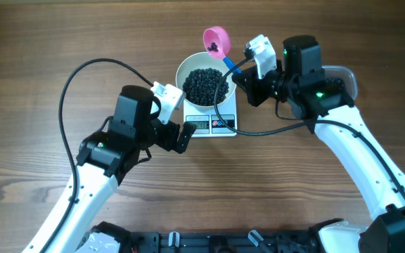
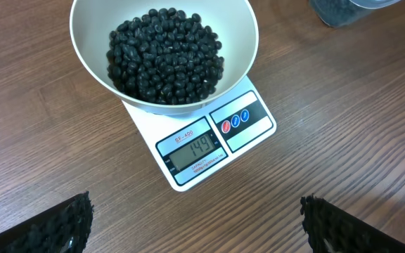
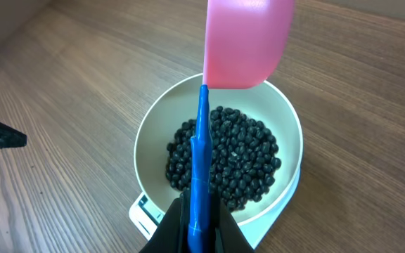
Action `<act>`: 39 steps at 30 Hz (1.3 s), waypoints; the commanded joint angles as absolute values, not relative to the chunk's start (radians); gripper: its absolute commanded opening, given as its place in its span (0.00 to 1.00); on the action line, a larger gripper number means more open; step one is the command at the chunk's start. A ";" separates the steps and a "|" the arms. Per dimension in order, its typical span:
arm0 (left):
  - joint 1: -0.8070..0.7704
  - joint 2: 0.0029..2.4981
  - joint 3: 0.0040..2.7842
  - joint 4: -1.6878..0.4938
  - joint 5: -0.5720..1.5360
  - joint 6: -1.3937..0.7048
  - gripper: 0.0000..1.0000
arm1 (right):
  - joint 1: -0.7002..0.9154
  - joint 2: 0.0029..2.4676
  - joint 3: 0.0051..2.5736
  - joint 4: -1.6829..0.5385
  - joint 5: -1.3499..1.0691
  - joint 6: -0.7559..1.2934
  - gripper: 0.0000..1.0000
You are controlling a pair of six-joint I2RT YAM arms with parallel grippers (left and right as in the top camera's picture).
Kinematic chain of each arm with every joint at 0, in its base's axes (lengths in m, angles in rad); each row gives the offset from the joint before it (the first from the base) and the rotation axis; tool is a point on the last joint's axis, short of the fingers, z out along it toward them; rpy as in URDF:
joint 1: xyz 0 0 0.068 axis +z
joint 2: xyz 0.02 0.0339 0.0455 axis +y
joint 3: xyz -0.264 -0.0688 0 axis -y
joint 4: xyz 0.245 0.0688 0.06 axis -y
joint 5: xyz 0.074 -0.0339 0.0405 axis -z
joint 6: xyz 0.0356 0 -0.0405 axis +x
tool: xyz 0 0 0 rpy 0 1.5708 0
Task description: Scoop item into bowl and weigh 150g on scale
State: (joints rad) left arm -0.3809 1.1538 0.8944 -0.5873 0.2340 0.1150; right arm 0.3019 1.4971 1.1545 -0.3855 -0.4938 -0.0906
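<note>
R hand (image 3: 199, 230) clamped tight on the blue handle of the scoop (image 1: 216, 42). Pink cup is up over the far rim of the bowl (image 1: 183, 73), a few beans in it. Bowl sits on the scale (image 2: 248, 121), covering its back half, front edge w/ display in view, reading 149. Beans (image 2: 164, 60) heaped well below the rim. L hand (image 2: 199, 228) spread wide, holding nothing, raised off the scale's front-left corner. Open bench (image 1: 34, 42) left & front. Tub (image 2: 343, 10) far right.
</note>
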 commanded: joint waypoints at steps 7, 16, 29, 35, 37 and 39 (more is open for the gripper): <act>-0.384 1.161 0.890 -0.587 0.243 0.126 1.00 | 0.302 1.480 1.158 -0.482 -0.506 -0.281 0.04; -0.384 1.161 0.890 -0.588 0.243 0.126 1.00 | 0.325 1.484 1.153 -0.525 -0.465 -0.371 0.04; -0.384 1.161 0.890 -0.587 0.243 0.126 1.00 | 0.350 1.522 1.153 -0.518 -0.355 -0.409 0.04; -0.384 1.161 0.890 -0.588 0.243 0.126 1.00 | 0.351 1.541 1.153 -0.517 -0.356 -0.419 0.04; -0.384 1.161 0.890 -0.588 0.242 0.126 1.00 | 0.351 1.541 1.153 -0.514 -0.356 -0.419 0.04; -0.384 1.161 0.890 -0.588 0.243 0.126 1.00 | 0.351 1.541 1.153 -0.514 -0.356 -0.419 0.04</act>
State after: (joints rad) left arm -0.3809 1.1538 0.8944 -0.5873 0.2340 0.1150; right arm 0.3473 1.5333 1.1545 -0.5236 -0.3641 -0.3996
